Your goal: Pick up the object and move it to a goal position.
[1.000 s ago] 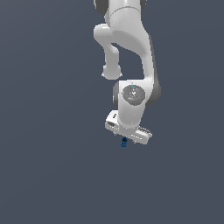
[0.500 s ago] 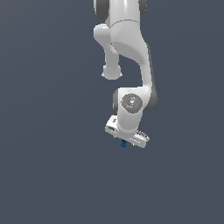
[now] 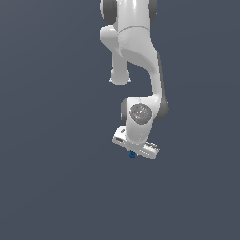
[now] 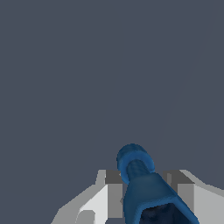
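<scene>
Object material: we see a smooth, matte dark-blue object (image 4: 146, 192), with no markings we can make out.
Object shape: in the wrist view it is elongated, with a rounded knob at the far end, a narrower ribbed neck behind it, and a wider flaring body nearest the camera.
Object size: in the exterior view the object (image 3: 132, 154) is only a tiny blue speck, far smaller than the gripper above it.
Object place: we find it directly under the gripper body, at about 6 o'clock from the wrist joint, projecting just below the gripper's lower edge.
Gripper: the white and grey gripper (image 4: 144, 183) has a finger on each side of the blue body; we read it as closed on the object, which sits between them.
Gripper finish: we note flat, boxy finger (image 4: 109, 192) faces in pale grey with darker grey tips, plain and unglossy.
Arm shape: the Panda arm (image 3: 136, 51) is glossy white with rounded links and dark grey joint seams.
Arm pose: it comes down from 12 o'clock, bends at a round elbow, and ends in a wrist with a circular grey cap (image 3: 140, 112); the gripper (image 3: 134, 151) hangs tilted, its long body sloping down toward 4 o'clock.
Surroundings: we see a uniform dark slate-grey background (image 3: 51, 140) all around.
Contact below: we cannot tell whether the object touches any surface.
</scene>
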`<action>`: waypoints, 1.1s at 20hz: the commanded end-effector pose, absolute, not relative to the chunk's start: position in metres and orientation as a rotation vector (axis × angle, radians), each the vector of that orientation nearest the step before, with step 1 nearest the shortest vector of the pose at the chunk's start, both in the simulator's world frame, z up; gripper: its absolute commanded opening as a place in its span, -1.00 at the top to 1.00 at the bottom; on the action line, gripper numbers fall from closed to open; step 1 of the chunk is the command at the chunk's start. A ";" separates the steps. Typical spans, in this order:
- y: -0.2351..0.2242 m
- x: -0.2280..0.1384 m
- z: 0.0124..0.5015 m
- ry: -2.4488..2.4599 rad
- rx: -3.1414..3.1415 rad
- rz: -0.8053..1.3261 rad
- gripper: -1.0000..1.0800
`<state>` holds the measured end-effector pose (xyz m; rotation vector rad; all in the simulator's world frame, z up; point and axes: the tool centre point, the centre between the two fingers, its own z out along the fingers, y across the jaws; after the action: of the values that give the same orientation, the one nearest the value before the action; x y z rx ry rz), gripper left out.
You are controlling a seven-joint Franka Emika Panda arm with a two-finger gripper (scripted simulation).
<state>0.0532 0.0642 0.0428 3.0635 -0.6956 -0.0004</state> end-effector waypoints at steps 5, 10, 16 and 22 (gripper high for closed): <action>0.064 0.053 0.043 -0.696 3.064 0.000 1.00; 0.064 0.053 0.045 -0.696 3.064 0.000 1.00; 0.064 0.046 0.060 -0.696 3.064 0.000 1.00; 0.062 0.033 0.091 -0.696 3.064 0.000 1.00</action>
<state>0.0367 0.0626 0.0814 3.0633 -0.6959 -0.0021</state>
